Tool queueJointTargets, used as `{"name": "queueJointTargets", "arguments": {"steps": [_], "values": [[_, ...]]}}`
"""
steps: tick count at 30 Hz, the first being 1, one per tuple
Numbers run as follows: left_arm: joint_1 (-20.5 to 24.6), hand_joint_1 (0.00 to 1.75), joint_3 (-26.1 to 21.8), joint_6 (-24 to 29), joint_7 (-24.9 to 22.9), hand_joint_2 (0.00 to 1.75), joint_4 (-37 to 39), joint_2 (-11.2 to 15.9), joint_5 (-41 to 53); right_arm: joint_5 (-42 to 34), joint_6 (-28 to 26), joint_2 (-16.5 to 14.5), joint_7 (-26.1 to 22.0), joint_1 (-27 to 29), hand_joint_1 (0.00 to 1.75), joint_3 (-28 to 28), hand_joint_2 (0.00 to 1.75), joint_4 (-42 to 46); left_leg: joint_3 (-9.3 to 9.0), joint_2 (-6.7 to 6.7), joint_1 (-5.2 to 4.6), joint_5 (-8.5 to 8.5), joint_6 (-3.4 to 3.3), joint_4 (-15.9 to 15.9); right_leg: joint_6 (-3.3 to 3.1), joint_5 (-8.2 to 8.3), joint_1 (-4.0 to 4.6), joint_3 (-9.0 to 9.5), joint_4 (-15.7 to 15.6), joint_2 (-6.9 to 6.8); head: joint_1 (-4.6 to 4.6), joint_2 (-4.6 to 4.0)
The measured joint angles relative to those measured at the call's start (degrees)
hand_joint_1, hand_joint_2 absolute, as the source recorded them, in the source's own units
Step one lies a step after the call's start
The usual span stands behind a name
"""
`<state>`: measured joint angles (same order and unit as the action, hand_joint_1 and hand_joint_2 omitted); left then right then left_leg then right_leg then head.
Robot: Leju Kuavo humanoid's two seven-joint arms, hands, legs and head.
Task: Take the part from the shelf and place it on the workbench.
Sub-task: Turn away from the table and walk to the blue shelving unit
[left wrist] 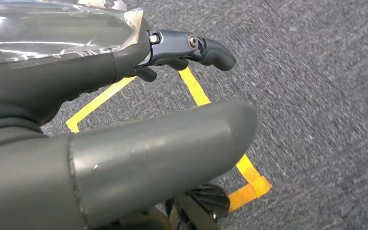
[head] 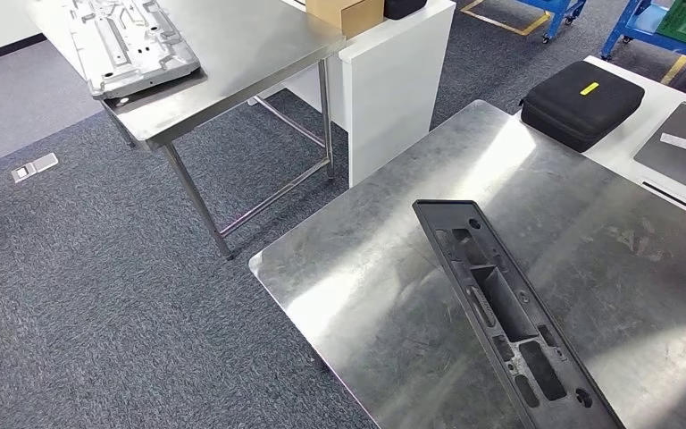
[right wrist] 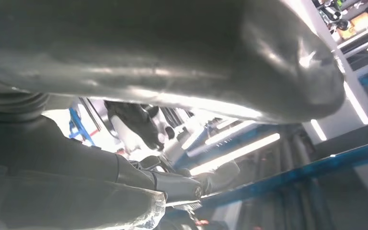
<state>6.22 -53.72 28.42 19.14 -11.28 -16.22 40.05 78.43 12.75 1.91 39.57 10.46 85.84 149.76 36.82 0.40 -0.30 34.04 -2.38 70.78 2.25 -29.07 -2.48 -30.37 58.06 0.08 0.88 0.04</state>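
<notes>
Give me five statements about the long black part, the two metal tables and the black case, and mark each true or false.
1. The long black part lies on the near steel workbench. True.
2. A robot hand grips the black part. False: nothing touches it in the head view.
3. The black case sits on the carpet. False: it rests on a white table.
4. A grey metal panel lies on the far steel table. True.
5. The left robot hand hangs over carpet with yellow tape. True.
</notes>
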Motion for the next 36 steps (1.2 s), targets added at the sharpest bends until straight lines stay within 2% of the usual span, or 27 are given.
{"name": "queueJointTargets", "arguments": {"steps": [2, 3, 4, 7, 8, 9, 11, 12, 13, 14, 15, 16, 17, 18, 19, 21, 23, 24, 27, 28, 29, 30, 32, 33, 34, 36], "values": [[0.0, 0.00, 0.2, -0.1, -0.1, 0.00, 0.0, 0.0, 0.3, -1.3, -3.4, -4.9, 0.0, 2.1, 0.00, 0.0, 0.00, 0.1, -3.65, -0.25, -0.16, -3.83, -0.79, -7.9, -0.02, -0.07, 0.23, 0.17, 0.0, 0.20, 0.02, 0.00], [0.0, 0.00, 0.3, 0.0, -0.2, 0.00, 0.0, 0.0, 0.4, -1.9, -4.9, -7.1, 0.0, 3.0, 0.00, 0.0, 0.00, 0.1, -4.89, -0.34, -0.31, -4.74, -1.10, -10.6, 0.04, -0.10, 0.36, 0.16, -0.1, 0.29, 0.03, 0.00], [0.0, 0.00, 0.5, 0.0, -0.2, 0.00, 0.0, 0.0, 0.5, -2.5, -6.4, -9.1, 0.0, 3.9, 0.00, 0.0, 0.00, 0.1, -5.45, -0.41, -0.46, -4.98, -1.31, -11.9, 0.13, -0.10, 0.47, 0.12, -0.2, 0.32, 0.03, 0.00], [0.0, 0.00, 0.8, 0.2, -0.5, 0.00, 0.0, -0.1, 0.7, -3.8, -9.1, -14.1, 0.0, 5.9, 0.00, 0.0, 0.00, 0.3, -5.97, -0.26, -0.60, -5.37, -1.77, -13.2, 0.72, -0.06, 0.80, 0.05, -0.6, 0.30, 0.07, 0.00], [0.0, 0.00, 0.9, 0.2, -0.5, 0.00, 0.0, -0.1, 0.8, -4.1, -9.5, -15.2, 0.0, 6.4, 0.00, 0.0, 0.00, 0.3, -6.34, -0.17, -0.52, -5.82, -2.08, -14.0, 0.72, -0.65, 0.96, -0.27, 0.2, 0.27, 0.00, 0.00], [0.0, 0.00, 0.9, 0.2, -0.6, 0.00, 0.0, -0.2, 0.8, -4.2, -9.6, -16.1, 0.0, 6.7, 0.00, 0.0, 0.00, 0.4, -6.65, -0.05, -0.42, -6.28, -2.38, -14.7, 0.50, -1.87, 1.11, -1.07, 2.2, 0.25, -0.12, 0.00], [0.0, 0.00, 0.9, 0.0, -0.7, 0.00, 0.0, -0.2, 0.8, -4.2, -9.7, -17.4, 0.0, 7.0, 0.00, 0.0, 0.00, 0.4, -6.69, 0.20, -0.45, -6.68, -2.75, -15.2, -0.25, -5.57, 1.16, -4.31, 9.1, 0.22, -0.39, 0.00], [0.0, 0.00, 0.9, -0.1, -0.7, 0.00, 0.0, -0.2, 0.8, -4.2, -9.7, -17.9, 0.0, 7.1, 0.00, 0.0, 0.00, 0.4, -6.57, 0.29, -0.52, -6.69, -2.77, -15.2, -0.34, -7.03, 1.15, -5.95, 12.6, 0.21, -0.47, 0.00], [0.0, 0.00, 0.9, -0.1, -0.8, 0.00, 0.0, -0.2, 0.7, -4.2, -9.7, -18.3, 0.0, 7.2, 0.00, 0.0, 0.00, 0.4, -6.51, 0.36, -0.59, -6.69, -2.76, -15.1, -0.13, -7.62, 1.16, -6.79, 14.6, 0.21, -0.52, 0.00], [0.0, 0.00, 0.9, -0.1, -0.8, 0.00, 0.0, -0.2, 0.7, -4.2, -9.7, -18.7, 0.0, 7.3, 0.00, 0.0, 0.00, 0.4, -6.49, 0.39, -0.63, -6.68, -2.74, -15.1, 0.29, -7.27, 1.17, -6.57, 14.4, 0.21, -0.54, 0.00], [0.0, 0.00, 0.9, -0.1, -0.9, 0.00, 0.0, -0.2, 0.8, -4.2, -9.7, -19.0, 0.0, 7.3, 0.00, 0.0, 0.00, 0.4, -6.53, 0.39, -0.65, -6.64, -2.68, -15.0, 0.84, -6.05, 1.18, -5.14, 11.9, 0.20, -0.58, 0.00], [0.0, 0.00, 0.9, -0.1, -0.9, 0.00, 0.0, -0.2, 0.8, -4.1, -9.6, -19.2, 0.0, 7.4, 0.00, 0.0, 0.00, 0.4, -6.55, 0.36, -0.65, -6.54, -2.55, -14.7, 1.34, -4.43, 1.19, -2.89, 7.8, 0.16, -0.63, 0.00], [0.0, 0.00, 0.9, -0.1, -1.0, 0.00, 0.0, -0.3, 0.8, -4.1, -9.5, -19.4, 0.0, 7.3, 0.00, 0.0, 0.00, 0.4, -6.49, 0.33, -0.75, -6.37, -2.33, -14.4, 1.55, -2.97, 1.26, -0.83, 3.8, 0.08, -0.70, 0.00], [0.0, 0.00, 0.9, -0.1, -1.1, 0.00, 0.0, -0.3, 0.9, -4.0, -9.3, -19.6, 0.0, 7.3, 0.00, 0.0, 0.00, 0.4, -6.39, 0.30, -0.90, -6.12, -2.05, -13.9, 1.40, -1.81, 1.37, 0.67, 0.7, 0.02, -0.78, 0.00], [0.0, 0.00, 0.9, -0.1, -1.2, 0.00, 0.0, -0.3, 1.0, -3.9, -9.1, -19.7, 0.0, 7.3, 0.00, 0.0, 0.00, 0.4, -6.28, 0.28, -1.07, -5.89, -1.81, -13.6, 1.03, -1.14, 1.49, 1.40, -0.9, -0.03, -0.80, 0.00], [0.0, 0.00, 1.0, -0.2, -1.3, 0.00, 0.0, -0.3, 1.1, -3.5, -8.5, -19.8, 0.0, 7.2, 0.00, 0.0, 0.00, 0.5, -6.19, 0.29, -1.26, -5.60, -1.55, -13.2, 0.21, -0.65, 1.53, 1.48, -1.4, -0.04, -0.75, 0.00], [0.0, 0.00, 1.0, -0.2, -1.4, 0.00, 0.0, -0.3, 1.2, -3.0, -7.5, -19.9, 0.0, 6.9, 0.00, 0.0, 0.00, 0.5, -5.86, 0.18, -1.04, -4.86, -1.17, -12.2, -0.24, -0.42, 1.01, 1.76, -1.5, -0.07, -0.67, 0.00], [0.0, 0.00, 1.0, -0.3, -1.4, 0.00, 0.0, -0.3, 1.2, -2.6, -6.6, -19.8, 0.0, 6.5, 0.00, 0.0, 0.00, 0.5, -5.13, 0.11, -0.83, -3.61, -0.76, -10.5, -0.54, -0.28, 0.73, 1.88, -1.5, -0.09, -0.53, 0.00], [0.0, 0.00, 1.0, -0.9, -1.4, 0.00, 0.0, -0.2, 1.0, -0.7, 0.7, -17.5, 0.0, 4.3, 0.00, 0.0, 0.00, 0.5, -0.35, 0.00, 0.04, 1.99, 0.54, -0.1, -1.12, -0.01, 0.64, 1.76, -1.5, -0.09, -0.13, 0.00], [-0.1, 0.00, 1.0, -1.1, -1.4, 0.00, 0.0, -0.2, 0.8, 0.0, 4.7, -15.5, 0.0, 3.3, 0.00, 0.0, 0.00, 0.5, 0.95, 0.00, 0.30, 2.73, 0.76, 2.6, -1.15, 0.01, 0.62, 1.70, -1.5, -0.05, -0.12, 0.00], [-0.1, 0.00, 1.0, -1.2, -1.4, 0.00, 0.0, -0.2, 0.7, 0.6, 8.6, -13.2, 0.0, 2.3, 0.00, 0.0, 0.00, 0.5, 1.36, 0.00, 0.53, 2.32, 0.90, 3.3, -1.17, 0.04, 0.57, 1.67, -1.5, 0.00, -0.08, 0.00], [-0.1, 0.00, 1.0, -1.3, -1.4, 0.00, 0.0, -0.2, 0.7, 1.0, 11.9, -10.7, 0.0, 1.5, 0.00, 0.0, 0.00, 0.5, 0.66, 0.01, 0.75, 0.81, 0.97, 1.6, -1.16, 0.03, 0.48, 1.68, -1.5, 0.04, -0.07, 0.00], [-0.1, 0.00, 1.0, -1.4, -1.4, 0.00, 0.0, -0.2, 0.7, 1.3, 15.3, -6.9, 0.0, 0.3, 0.00, 0.0, 0.00, 0.5, -2.98, -0.02, 1.08, -3.20, 0.95, -6.2, -1.01, -0.04, 0.37, 1.78, -1.5, 0.06, -0.01, 0.00], [-0.1, 0.00, 1.0, -1.4, -1.4, 0.00, 0.0, -0.2, 0.7, 1.4, 15.9, -5.5, 0.0, -0.2, 0.00, 0.0, 0.00, 0.5, -4.57, -0.07, 1.04, -4.64, 0.85, -9.7, -0.76, -0.07, 0.52, 1.70, -1.5, 0.06, -0.04, 0.00], [-0.1, 0.00, 1.0, -1.4, -1.4, 0.00, 0.0, -0.2, 0.7, 1.4, 16.2, -4.4, 0.0, -0.5, 0.00, 0.0, 0.00, 0.5, -5.47, -0.15, 0.87, -5.33, 0.67, -11.8, -0.40, -0.07, 0.66, 1.61, -1.5, 0.05, -0.06, 0.00], [-0.1, 0.00, 1.0, -1.4, -1.4, 0.00, 0.0, -0.2, 0.7, 1.4, 16.4, -2.5, 0.0, -1.0, 0.00, 0.0, 0.00, 0.6, -5.50, -0.29, 0.27, -5.65, 0.05, -12.5, 0.55, 0.14, 0.80, 1.31, -1.7, 0.04, -0.11, 0.00]]}}
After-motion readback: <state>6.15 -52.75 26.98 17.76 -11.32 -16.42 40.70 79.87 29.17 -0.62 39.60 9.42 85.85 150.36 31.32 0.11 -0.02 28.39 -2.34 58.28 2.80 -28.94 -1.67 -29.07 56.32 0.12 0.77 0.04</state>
